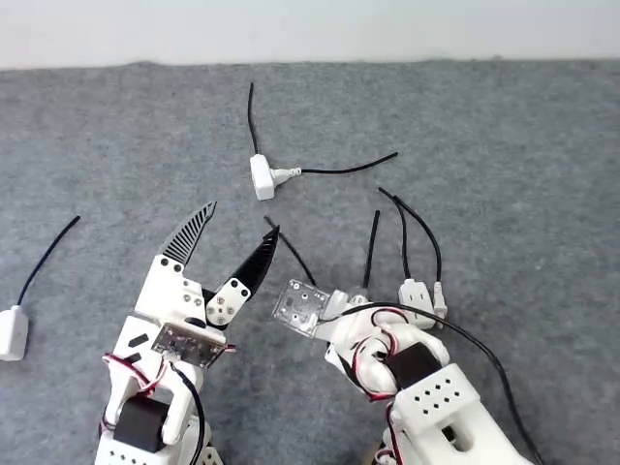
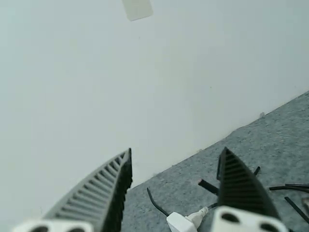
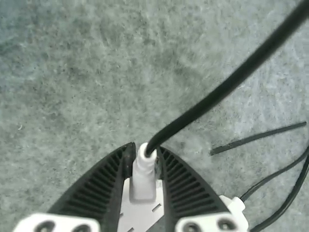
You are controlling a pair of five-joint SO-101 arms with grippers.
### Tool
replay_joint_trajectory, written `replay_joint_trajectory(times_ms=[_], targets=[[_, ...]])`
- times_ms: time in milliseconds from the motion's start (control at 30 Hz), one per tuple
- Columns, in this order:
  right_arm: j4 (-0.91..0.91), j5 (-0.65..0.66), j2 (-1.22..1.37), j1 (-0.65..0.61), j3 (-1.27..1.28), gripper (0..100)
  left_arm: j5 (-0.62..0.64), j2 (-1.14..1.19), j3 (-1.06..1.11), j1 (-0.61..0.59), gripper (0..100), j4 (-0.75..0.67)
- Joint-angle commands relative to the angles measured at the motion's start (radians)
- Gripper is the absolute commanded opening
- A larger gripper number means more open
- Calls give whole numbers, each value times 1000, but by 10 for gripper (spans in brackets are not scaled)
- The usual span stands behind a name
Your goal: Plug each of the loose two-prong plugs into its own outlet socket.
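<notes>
Plug point(image 3: 143, 180) | right hand point(image 3: 145, 151) clenched on it lengthwise, cord point(image 3: 227, 87) end seemingly outward | left hand point(image 1: 242, 219) spread

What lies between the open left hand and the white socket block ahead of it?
Mostly bare grey mat lies between the left hand and the socket block. A black cord ends there, beside one fingertip.

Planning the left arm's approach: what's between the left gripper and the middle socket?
Mostly bare mat, in the high view: only the end of a black cord lies between the open left gripper and the socket. It is beside one fingertip.
</notes>
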Motion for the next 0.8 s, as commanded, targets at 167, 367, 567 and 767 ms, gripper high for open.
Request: replay_joint_trajectory(times_ms=[167, 367, 567, 767], targets=[[-35, -11, 7, 35, -11, 9, 12, -9, -4, 2, 272, -25], [-22, -14, 5, 70, -44, 9, 12, -9, -64, -8, 272, -3], [125, -37, 7, 51, -296, 9, 37, -9, -200, 0, 272, 160], [384, -38, 16, -30, -730, 9, 91, -11, -271, 55, 272, 227]])
